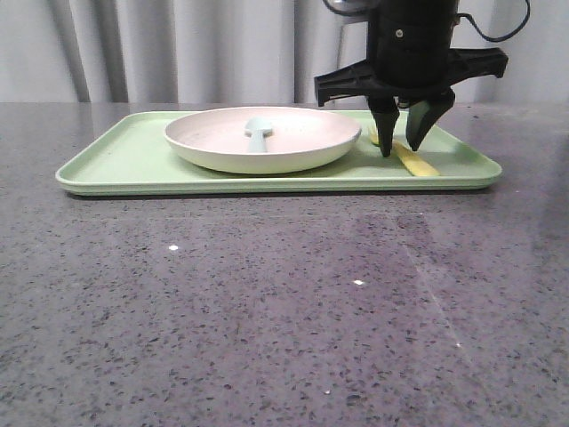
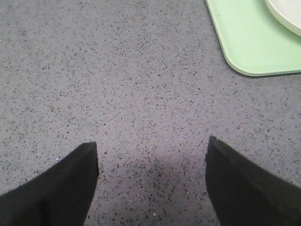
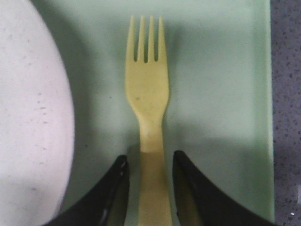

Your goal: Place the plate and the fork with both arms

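Fork [image 3: 149,117] handle sits between my right fingers [image 3: 121,176], part open, straddling it, grip just released; it lies flat on tray [image 1: 133,160] beside plate [image 1: 293,147]. Left fingers [image 2: 70,183] wide open, empty, over bare desk [image 2: 141,94].

1. No readable text, label, brand, number or sign in any of the three views.
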You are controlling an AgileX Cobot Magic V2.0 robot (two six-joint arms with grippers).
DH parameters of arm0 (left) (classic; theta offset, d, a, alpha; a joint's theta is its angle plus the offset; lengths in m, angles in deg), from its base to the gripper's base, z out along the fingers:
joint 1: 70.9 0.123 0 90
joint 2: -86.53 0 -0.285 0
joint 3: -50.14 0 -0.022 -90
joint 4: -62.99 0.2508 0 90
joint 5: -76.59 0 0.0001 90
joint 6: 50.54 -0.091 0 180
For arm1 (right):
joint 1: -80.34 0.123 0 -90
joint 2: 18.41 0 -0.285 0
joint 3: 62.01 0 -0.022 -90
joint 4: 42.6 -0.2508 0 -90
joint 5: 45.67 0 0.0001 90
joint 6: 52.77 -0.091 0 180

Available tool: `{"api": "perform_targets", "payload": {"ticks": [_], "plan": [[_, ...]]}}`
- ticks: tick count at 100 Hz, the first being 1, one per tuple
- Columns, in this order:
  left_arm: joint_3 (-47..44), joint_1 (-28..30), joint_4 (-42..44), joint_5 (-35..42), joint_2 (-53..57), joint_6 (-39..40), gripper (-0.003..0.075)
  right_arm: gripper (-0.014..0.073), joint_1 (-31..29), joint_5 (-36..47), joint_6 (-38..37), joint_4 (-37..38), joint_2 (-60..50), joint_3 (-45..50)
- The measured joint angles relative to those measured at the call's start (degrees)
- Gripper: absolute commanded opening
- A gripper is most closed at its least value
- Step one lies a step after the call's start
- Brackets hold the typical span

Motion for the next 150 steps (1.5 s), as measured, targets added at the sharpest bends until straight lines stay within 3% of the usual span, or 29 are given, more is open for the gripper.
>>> {"api": "perform_targets", "payload": {"ticks": [28, 88, 124, 150], "plan": [[0.00, 0.00, 0.00, 0.00, 0.00, 0.00, 0.0473, 0.0364, 0.00, -1.72, 0.00, 1.46, -2.81, 0.11], [0.00, 0.00, 0.00, 0.00, 0.00, 0.00, 0.0473, 0.0364, 0.00, -4.14, 0.00, 8.31, -25.54, 1.42], [0.00, 0.00, 0.00, 0.00, 0.00, 0.00, 0.0473, 0.0364, -1.11, -1.56, -0.10, 11.28, -40.86, 19.34], [0.00, 0.00, 0.00, 0.00, 0.00, 0.00, 0.0473, 0.0363, -7.67, -0.47, -0.10, 11.55, -53.76, 30.00]]}}
